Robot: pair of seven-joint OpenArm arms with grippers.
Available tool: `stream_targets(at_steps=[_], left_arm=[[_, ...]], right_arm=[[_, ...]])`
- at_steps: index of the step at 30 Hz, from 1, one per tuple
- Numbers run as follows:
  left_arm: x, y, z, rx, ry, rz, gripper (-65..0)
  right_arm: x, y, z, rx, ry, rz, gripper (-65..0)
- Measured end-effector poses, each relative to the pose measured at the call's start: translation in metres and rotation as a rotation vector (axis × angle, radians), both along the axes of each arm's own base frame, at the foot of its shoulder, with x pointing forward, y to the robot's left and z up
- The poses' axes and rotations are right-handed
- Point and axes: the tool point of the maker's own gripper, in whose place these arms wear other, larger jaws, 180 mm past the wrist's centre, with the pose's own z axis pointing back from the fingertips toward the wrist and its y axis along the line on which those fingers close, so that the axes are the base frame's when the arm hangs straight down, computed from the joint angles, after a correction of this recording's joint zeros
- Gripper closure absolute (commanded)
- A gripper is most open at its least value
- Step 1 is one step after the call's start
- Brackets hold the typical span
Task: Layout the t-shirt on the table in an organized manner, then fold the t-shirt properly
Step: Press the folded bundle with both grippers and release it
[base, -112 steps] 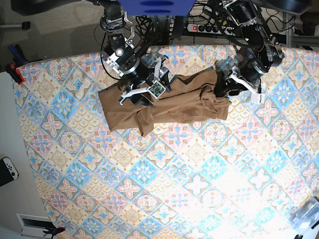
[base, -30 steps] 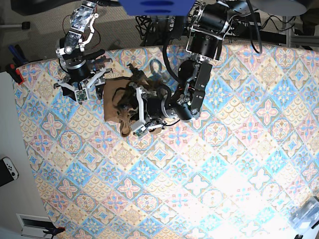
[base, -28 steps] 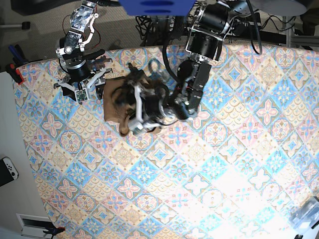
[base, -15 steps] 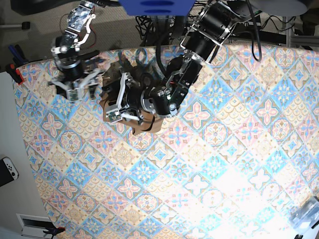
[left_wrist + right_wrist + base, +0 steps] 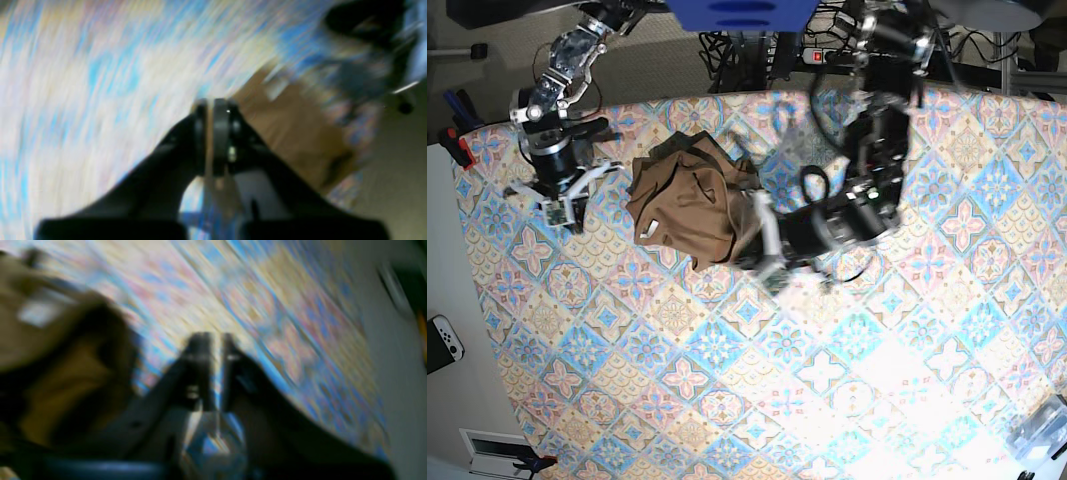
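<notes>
T-shirt bunched on the patterned surface, both arms clear of it.

The t-shirt lay crumpled in a heap on the surface near its far edge, between the two arms. The left gripper had its jaws together on nothing, as did the right gripper. Both wrist views were heavily blurred. No containers held anything.

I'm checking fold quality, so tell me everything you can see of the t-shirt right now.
The t-shirt is plain tan-brown soft fabric, bunched into a rumpled, uneven heap rather than a flat fold, with a small white tag showing at its lower left edge. It lies on the patterned table, near the far edge. Neither pincer holds it; both are shut and clear of the cloth.
</notes>
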Motion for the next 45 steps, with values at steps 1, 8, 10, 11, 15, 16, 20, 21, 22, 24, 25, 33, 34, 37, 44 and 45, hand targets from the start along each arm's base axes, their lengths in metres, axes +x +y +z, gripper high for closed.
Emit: stream_targets(at_steps=[1,8,10,11,15,16,20,21,22,24,25,33,34,37,44,45], left_arm=[[0.002,0.007,-0.004,0.019,0.01,0.024,0.0],[0.002,0.017,-0.038,0.042,0.105,0.045,0.0],[0.001,0.023,-0.053,0.086,0.135,0.059,0.0],[0.001,0.022,-0.057,0.092,0.146,0.062,0.0],[-0.002,0.012,-0.073,0.111,0.185,0.057,0.0],[-0.003,0.01,-0.075,0.111,0.19,0.057,0.0],[-0.001,0.006,-0.077,0.125,0.187,0.069,0.0],[-0.001,0.007,-0.077,0.13,0.186,0.068,0.0],[-0.003,0.007,-0.082,0.137,0.194,0.064,0.0],[-0.008,0.006,-0.099,0.171,0.234,0.056,0.0],[-0.015,0.004,-0.11,0.194,0.261,0.035,0.0],[-0.029,-0.026,-0.135,0.145,0.234,-0.033,0.0],[-0.03,-0.026,-0.135,0.147,0.237,-0.034,0.0],[-0.031,-0.026,-0.128,0.156,0.218,-0.037,0.0],[-0.031,-0.017,-0.064,0.088,0.044,-0.001,0.0],[-0.026,-0.009,-0.053,0.079,0.011,0.019,0.0]], right_arm=[[0.001,0.004,0.001,0.006,-0.011,0.009,0.0],[0.025,0.079,0.021,0.065,-0.123,0.23,0.0],[0.027,0.104,0.025,0.095,-0.147,0.297,0.0],[0.027,0.112,0.025,0.105,-0.145,0.319,0.0],[0.025,0.136,-0.001,0.203,-0.09,0.361,0.0],[0.023,0.139,-0.008,0.249,-0.078,0.358,0.0],[0.015,0.147,-0.038,0.389,-0.008,0.328,0.0],[0.014,0.147,-0.041,0.416,-0.009,0.317,0.0],[0.013,0.148,-0.044,0.44,-0.006,0.312,0.0],[0.01,0.15,-0.057,0.469,0.026,0.303,0.0],[0.008,0.152,-0.064,0.486,0.045,0.296,0.0],[-0.003,0.157,-0.091,0.55,0.104,0.27,0.0],[-0.004,0.156,-0.089,0.541,0.104,0.272,0.0],[-0.002,0.142,-0.077,0.465,0.096,0.269,0.0],[0.028,0.118,0.016,0.347,-0.175,0.279,0.0],[0.026,0.113,0.016,0.34,-0.171,0.268,0.0]])
